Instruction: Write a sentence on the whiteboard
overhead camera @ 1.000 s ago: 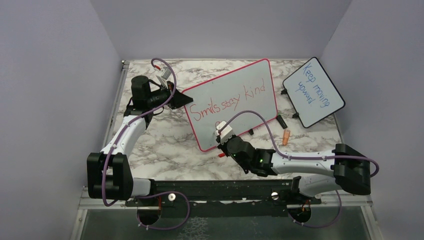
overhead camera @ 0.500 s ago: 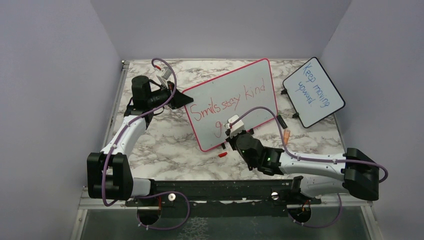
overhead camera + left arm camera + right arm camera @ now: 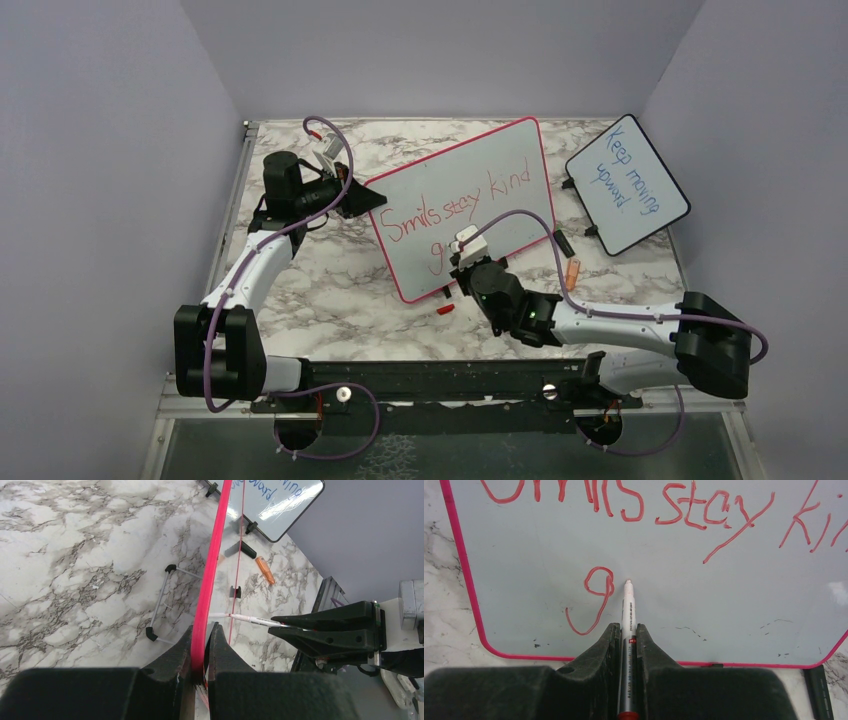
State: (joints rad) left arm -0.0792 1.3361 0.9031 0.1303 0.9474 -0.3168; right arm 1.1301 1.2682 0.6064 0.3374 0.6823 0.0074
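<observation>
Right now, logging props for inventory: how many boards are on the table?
2. The red-framed whiteboard stands centrally, its left edge pinched by the left gripper; the smaller black-framed board sits at the far right.

Pink-framed whiteboard, standing on feet, red sentence "Smils stay kind" (plus g)

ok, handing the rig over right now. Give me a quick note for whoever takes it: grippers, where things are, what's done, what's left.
Grippers: the left gripper is shut on the left edge of the whiteboard, clamping its pink frame. The right gripper is shut on the marker.
Position: the board stands propped mid-table. The marker tip is at the board just right of the g; I cannot confirm contact.
Done: the first line of the sentence reads "Smils stay kind", and a lone "g" starts the second line.
Left: write the rest of the second line, then lift the marker off.
</observation>
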